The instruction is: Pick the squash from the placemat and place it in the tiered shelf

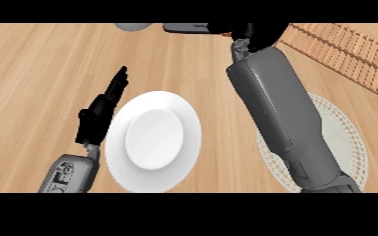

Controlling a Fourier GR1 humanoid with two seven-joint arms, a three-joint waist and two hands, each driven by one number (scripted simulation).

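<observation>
White plate point(153, 141), left hand point(100, 115) beside it, woven placemat point(347, 140)

A kitchen counter (wooden) point(44, 60) with white plate point(153, 141) and placemat point(343, 135).

I see a light wooden counter point(184, 55) filling the view, its grain running in long pale streaks. A white plate point(122, 165) lies on it left of centre. At the top edge I make out a grey rounded thing point(133, 26), cut off by the frame. The lighting looks even, with soft shadows.
</observation>
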